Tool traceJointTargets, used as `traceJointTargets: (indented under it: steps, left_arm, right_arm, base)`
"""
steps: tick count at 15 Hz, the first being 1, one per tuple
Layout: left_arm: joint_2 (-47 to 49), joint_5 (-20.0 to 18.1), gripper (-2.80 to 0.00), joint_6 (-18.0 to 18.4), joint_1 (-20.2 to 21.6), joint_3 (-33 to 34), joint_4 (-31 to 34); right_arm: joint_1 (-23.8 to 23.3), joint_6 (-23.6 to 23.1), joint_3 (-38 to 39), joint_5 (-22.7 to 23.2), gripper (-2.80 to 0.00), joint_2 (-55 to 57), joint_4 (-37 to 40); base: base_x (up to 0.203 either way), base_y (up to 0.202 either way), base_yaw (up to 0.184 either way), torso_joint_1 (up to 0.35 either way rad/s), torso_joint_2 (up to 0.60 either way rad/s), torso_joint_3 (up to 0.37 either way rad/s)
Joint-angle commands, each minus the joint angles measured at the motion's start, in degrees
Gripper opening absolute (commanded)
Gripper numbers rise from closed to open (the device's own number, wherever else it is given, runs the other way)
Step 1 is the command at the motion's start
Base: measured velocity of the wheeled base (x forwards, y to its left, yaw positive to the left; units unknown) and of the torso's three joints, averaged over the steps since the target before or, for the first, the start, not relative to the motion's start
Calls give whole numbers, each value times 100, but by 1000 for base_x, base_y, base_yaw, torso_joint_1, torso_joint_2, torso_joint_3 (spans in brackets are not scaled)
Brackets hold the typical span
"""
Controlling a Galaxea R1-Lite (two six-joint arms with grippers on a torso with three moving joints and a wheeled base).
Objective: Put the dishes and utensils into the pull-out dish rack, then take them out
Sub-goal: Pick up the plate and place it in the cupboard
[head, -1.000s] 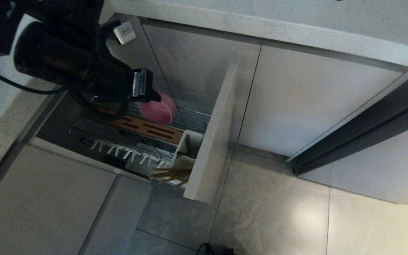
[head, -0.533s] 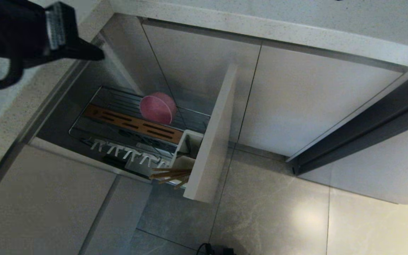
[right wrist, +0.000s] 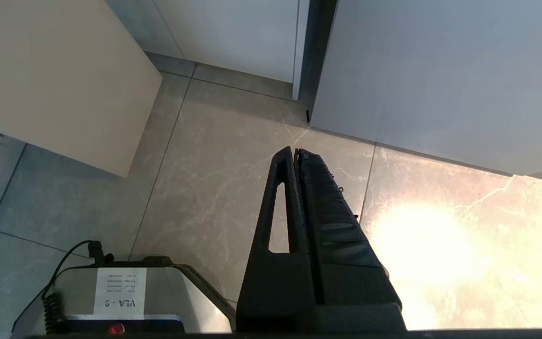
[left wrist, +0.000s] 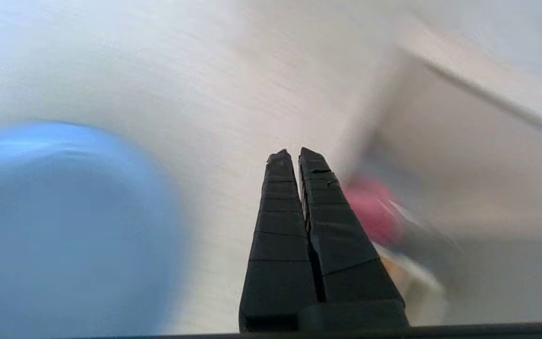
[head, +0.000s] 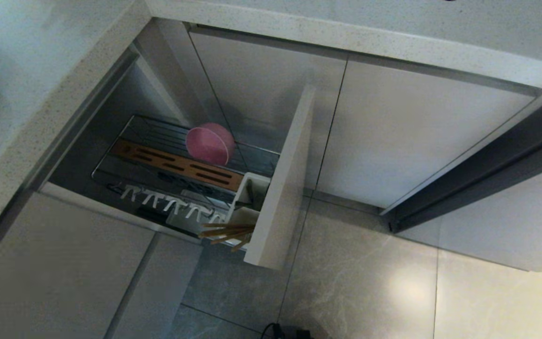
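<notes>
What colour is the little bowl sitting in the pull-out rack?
Pink. The bowl shows best in the head view.

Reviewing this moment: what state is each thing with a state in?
pull-out dish rack: pulled out
pink bowl: on its side in the rack
chopsticks: in the white caddy, tips sticking out
blue plate: on the counter, not loaded
left claw: shut, empty
right claw: shut, empty, over the floor

Pull-out dish rack (head: 111,176), pink bowl (head: 209,143), chopsticks (head: 226,232)

Bowl (head: 210,143) in rack (head: 158,141) behind strip (head: 177,165); chopsticks (head: 226,233) in caddy (head: 247,197).
</notes>
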Motion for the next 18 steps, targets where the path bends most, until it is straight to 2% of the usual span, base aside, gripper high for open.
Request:
traceJointTargets:
  steps: [1, 5, 7, 9, 11, 12, 18]
  left_arm:
    - [-60, 9, -280, -227, 745, 16, -117]
    - [113, 70, -280, -924, 1459, 61, -164]
    - [232, 121, -280, -1254, 1667, 77, -162]
    - [290, 327, -280, -1355, 1775, 97, -148]
    - [301, 380, -280, -1370, 1782, 210, -147]
    - [310, 384, 0, -1390, 1790, 268, -139]
    - [440, 389, 0, -1592, 1801, 361, -129]
  right_arm:
    - [1, 4, 0, -2, -280, -4, 0]
    - [1, 3, 0, -2, -280, -4, 0]
    - [1, 5, 0, -2, -280, -4, 0]
    - [1, 4, 0, -2, -280, -4, 0]
    - [1, 5, 0, -2, -280, -4, 0]
    - [1, -4, 0, -2, -280, -4, 0]
    - [1, 1, 0, -2, -280, -4, 0]
  base:
    - [0, 0, 0, 0, 0, 0]
    - [0, 0, 0, 0, 0, 0]
    - [0, 0, 0, 0, 0, 0]
    - [0, 0, 0, 0, 0, 0]
    - [0, 0, 0, 0, 0, 0]
    - [0, 0, 0, 0, 0, 0]
    - [0, 0, 0, 0, 0, 0]
